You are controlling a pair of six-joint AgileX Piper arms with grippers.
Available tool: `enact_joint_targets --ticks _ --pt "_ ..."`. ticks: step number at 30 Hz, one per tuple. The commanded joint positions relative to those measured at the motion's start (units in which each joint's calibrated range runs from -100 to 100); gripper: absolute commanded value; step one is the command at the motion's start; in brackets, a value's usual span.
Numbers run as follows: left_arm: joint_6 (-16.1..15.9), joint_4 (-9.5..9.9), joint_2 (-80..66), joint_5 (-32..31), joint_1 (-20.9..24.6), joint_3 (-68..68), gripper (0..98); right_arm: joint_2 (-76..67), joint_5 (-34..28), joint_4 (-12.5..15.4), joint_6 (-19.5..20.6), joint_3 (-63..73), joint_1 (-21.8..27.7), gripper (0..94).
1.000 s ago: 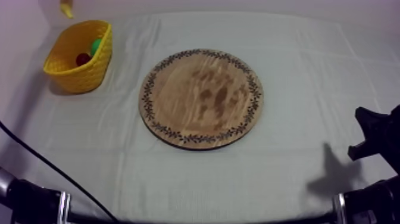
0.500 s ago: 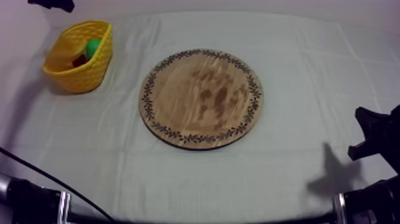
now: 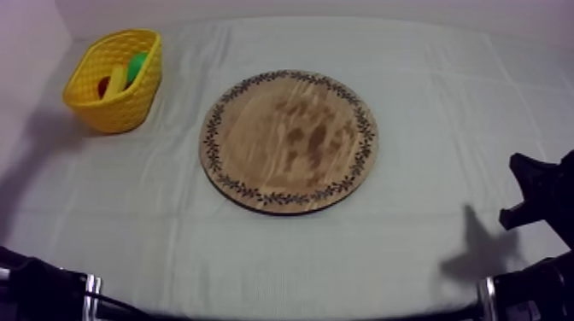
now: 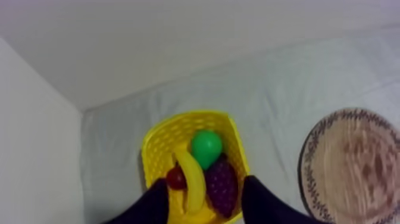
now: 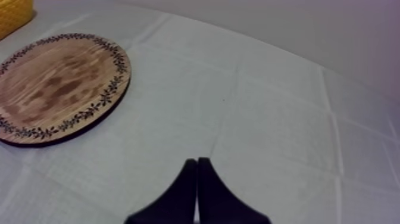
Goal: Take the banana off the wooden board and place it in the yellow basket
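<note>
The yellow banana [image 4: 191,179] lies in the yellow basket [image 4: 156,149], among a green pear [image 4: 206,148], dark grapes [image 4: 221,184] and a small red fruit [image 4: 175,177]. My left gripper [image 4: 203,180] hangs open above the basket, its black fingers [image 4: 156,202] apart with nothing held between them. In the top view the basket [image 3: 128,107] stands at the far left with the banana [image 3: 117,78] inside. The round wooden board [image 3: 289,141] in the middle of the table is bare. My right gripper [image 5: 197,162] is shut on nothing, low over the cloth to the right of the board [image 5: 59,86].
The right gripper [image 3: 531,192] rests at the table's right edge and casts a shadow on the cloth. Part of my left arm [image 3: 43,290] lies along the lower left. A wall runs close behind the basket. A corner of the basket [image 5: 12,15] peeks in beyond the board.
A second ago the banana hung above the basket at the far left edge. It now lies inside the basket, and the left gripper has left the top view.
</note>
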State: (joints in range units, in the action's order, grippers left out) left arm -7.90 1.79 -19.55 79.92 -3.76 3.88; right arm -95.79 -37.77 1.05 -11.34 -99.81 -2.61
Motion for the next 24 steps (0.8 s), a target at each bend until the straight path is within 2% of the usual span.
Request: enact_joint_targets --ticks 1,7,10,18,24 --pt "1.4 0.09 -8.6 -5.7 -1.1 6.7 31.8 0.0 -0.1 0.0 0.0 0.0 0.0 0.2" --pt "4.3 0.22 -23.2 -17.5 -2.4 24.1 10.2 0.0 -0.1 0.0 0.0 0.0 0.0 0.2" --pt "5.2 0.18 -30.2 -22.2 -2.4 33.7 3.6 0.0 -0.1 0.0 0.0 0.0 0.0 0.2" --pt "6.7 -0.16 -49.2 -36.0 -1.9 62.4 0.2 0.0 -0.1 0.0 0.0 0.0 0.0 0.2" --pt "9.2 0.01 -61.9 -42.0 -0.7 79.7 0.0 0.0 -0.1 0.0 0.0 0.0 0.0 0.2"
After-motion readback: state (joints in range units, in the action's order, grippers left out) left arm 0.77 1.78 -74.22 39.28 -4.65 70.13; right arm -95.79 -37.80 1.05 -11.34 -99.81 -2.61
